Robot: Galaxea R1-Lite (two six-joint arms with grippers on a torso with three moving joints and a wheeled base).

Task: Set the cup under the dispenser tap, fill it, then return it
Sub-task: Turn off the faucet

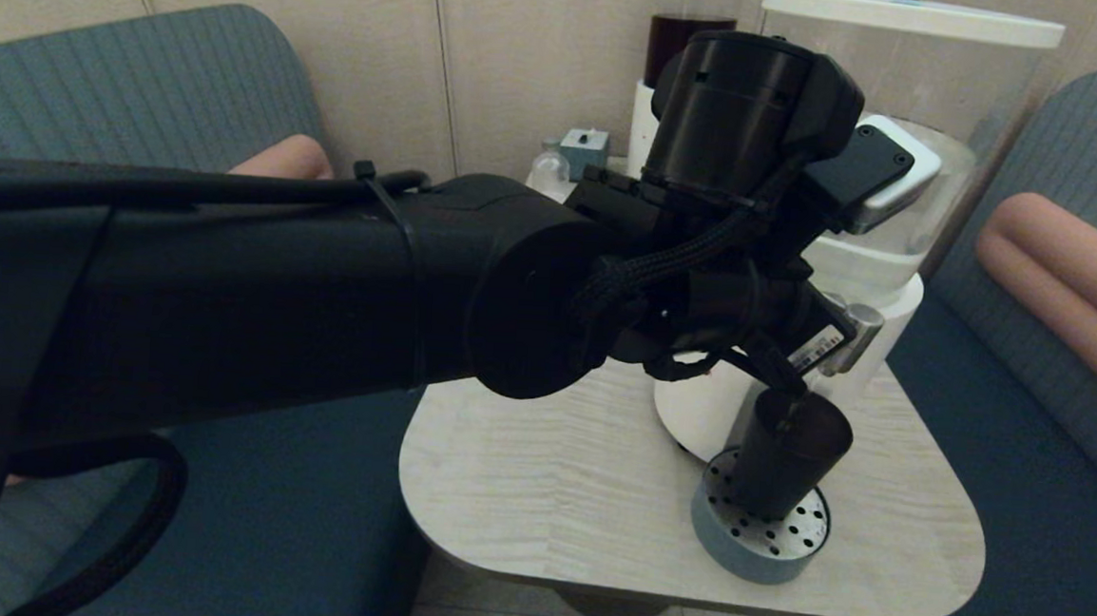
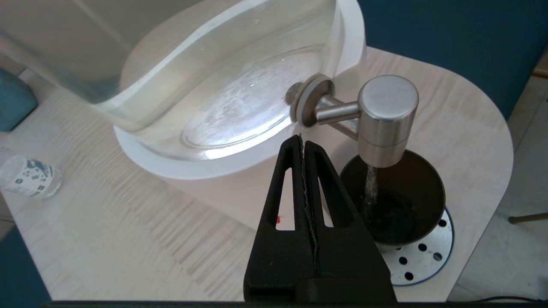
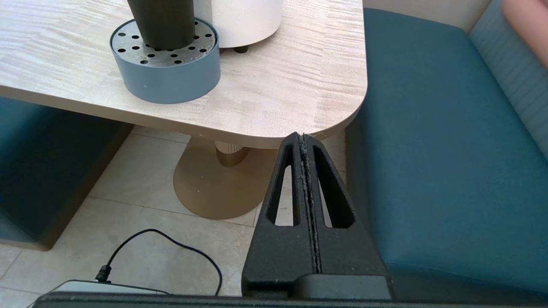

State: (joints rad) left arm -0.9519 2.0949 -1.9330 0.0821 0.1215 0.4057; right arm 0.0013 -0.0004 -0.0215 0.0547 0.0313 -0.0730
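Observation:
The black cup (image 1: 787,456) (image 2: 396,201) stands upright on a round grey perforated drip tray (image 1: 763,540) (image 2: 421,256) (image 3: 165,64), directly under the brushed-steel dispenser tap (image 2: 383,119) (image 1: 856,336). A thin stream of water runs from the tap into the cup. My left gripper (image 2: 303,139) is shut and empty, its tip just beside the tap's stem and next to the cup's rim. In the head view the left arm covers most of the gripper. My right gripper (image 3: 303,137) is shut and empty, parked beside the table's front corner. The cup's lower part (image 3: 160,21) shows in the right wrist view.
The big white-based dispenser (image 1: 856,270) with its clear tank (image 2: 222,72) stands at the table's back right. Behind it are the dark-liquid dispenser (image 1: 684,31), a small clear bottle (image 2: 28,175) and a teal box (image 1: 584,148). Teal seats flank the table (image 1: 547,479); a cable (image 3: 171,244) lies on the floor.

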